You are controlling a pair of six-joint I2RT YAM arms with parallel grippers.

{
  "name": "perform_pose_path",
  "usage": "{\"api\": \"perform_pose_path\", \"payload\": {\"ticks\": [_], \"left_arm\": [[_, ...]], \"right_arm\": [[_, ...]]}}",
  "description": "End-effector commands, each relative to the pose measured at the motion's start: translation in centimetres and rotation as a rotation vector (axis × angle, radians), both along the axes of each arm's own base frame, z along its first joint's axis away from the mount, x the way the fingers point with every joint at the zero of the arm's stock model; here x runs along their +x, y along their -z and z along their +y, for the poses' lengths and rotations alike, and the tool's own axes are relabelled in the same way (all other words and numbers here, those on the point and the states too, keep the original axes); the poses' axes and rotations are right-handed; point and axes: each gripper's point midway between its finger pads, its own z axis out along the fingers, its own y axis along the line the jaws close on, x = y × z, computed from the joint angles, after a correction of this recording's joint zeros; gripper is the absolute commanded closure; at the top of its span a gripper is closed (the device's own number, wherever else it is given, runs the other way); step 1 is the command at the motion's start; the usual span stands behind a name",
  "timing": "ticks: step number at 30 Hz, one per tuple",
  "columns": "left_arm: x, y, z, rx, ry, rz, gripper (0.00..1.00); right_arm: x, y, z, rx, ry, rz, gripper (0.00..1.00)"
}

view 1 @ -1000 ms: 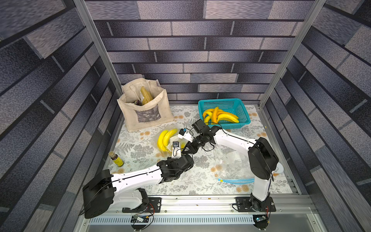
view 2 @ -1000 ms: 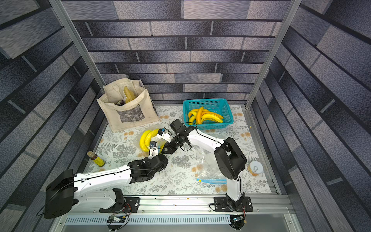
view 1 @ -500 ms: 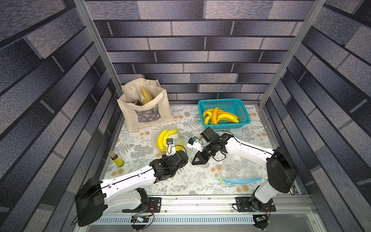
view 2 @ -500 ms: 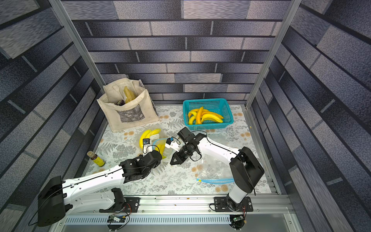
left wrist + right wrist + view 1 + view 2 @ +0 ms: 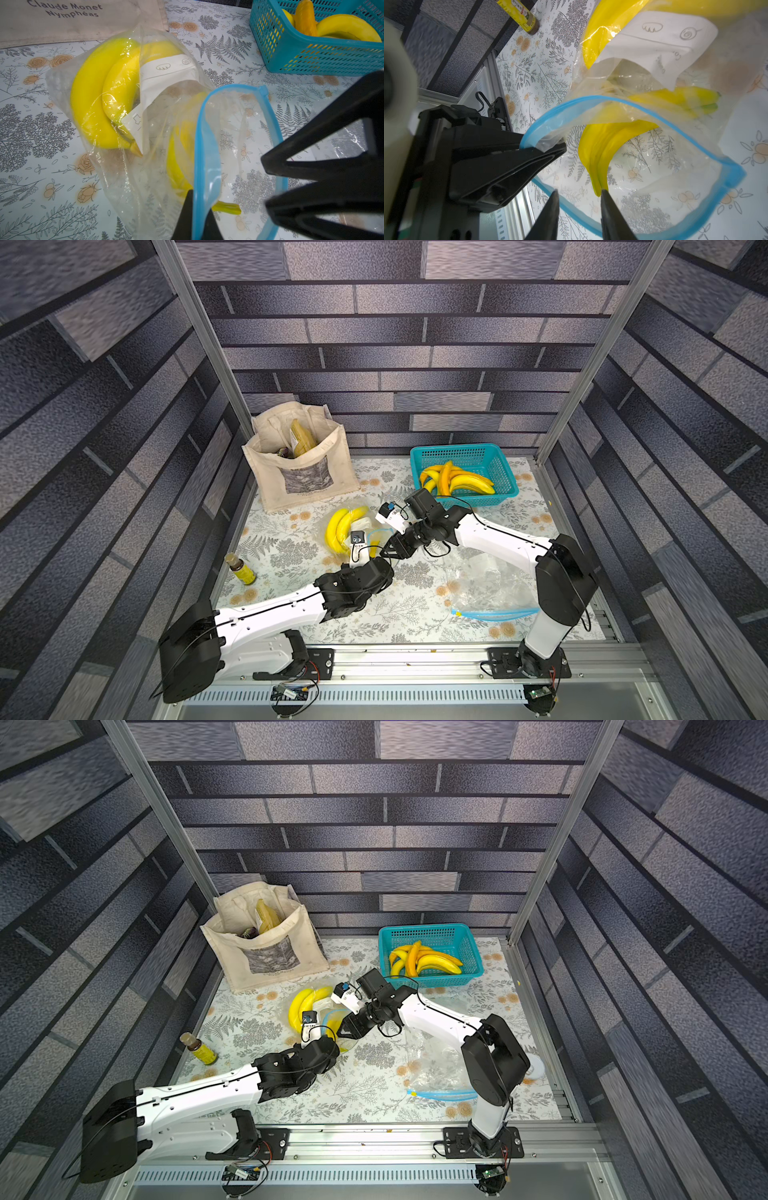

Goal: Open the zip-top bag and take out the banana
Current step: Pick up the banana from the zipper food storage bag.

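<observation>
In both top views we see the zip-top bag (image 5: 353,526) lying on the tabletop (image 5: 395,626), between the tote bag (image 5: 299,472) and the teal basket (image 5: 478,499), with the banana (image 5: 336,529) inside it.

In the left wrist view, our left hand (image 5: 197,218) is pinched together on the bag's blue zip rim (image 5: 207,145). The mouth gapes open. Bananas lie inside beside a white paper slip (image 5: 166,72).

In the right wrist view, our right hand (image 5: 579,199) has its fingers apart and grips nothing. The tips sit at the open mouth, and one fingertip is just beside a banana's end.
</observation>
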Motion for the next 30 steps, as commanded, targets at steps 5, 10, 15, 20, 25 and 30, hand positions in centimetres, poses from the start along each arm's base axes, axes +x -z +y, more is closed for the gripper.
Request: {"api": "perform_pose_path", "payload": {"ticks": [5,10,15,20,25,30], "left_arm": [[-0.3,-0.5,0.9,-0.047,-0.034,-0.034,0.92],[-0.2,-0.3,0.2,-0.046,-0.025,-0.029,0.91],[0.0,-0.4,-0.2,-0.055,-0.023,-0.033,0.91],[-0.2,-0.3,0.1,-0.065,-0.028,-0.035,0.91],[-0.3,-0.4,0.4,-0.066,-0.034,-0.038,0.91],[-0.5,-0.2,0.9,-0.065,-0.042,-0.035,0.91]], "right_arm": [[-1.6,2.1,2.0,0.000,-0.090,0.031,0.55],[-2.8,3.3,3.1,-0.020,-0.131,0.016,0.50],[-3.3,5.0,3.3,-0.062,-0.153,0.014,0.46],[-2.6,7.7,2.9,-0.151,-0.142,-0.012,0.45],[-1.5,8.7,3.3,-0.178,-0.106,-0.059,0.42],[-1.1,6.6,3.3,-0.127,-0.070,-0.112,0.41]]}}
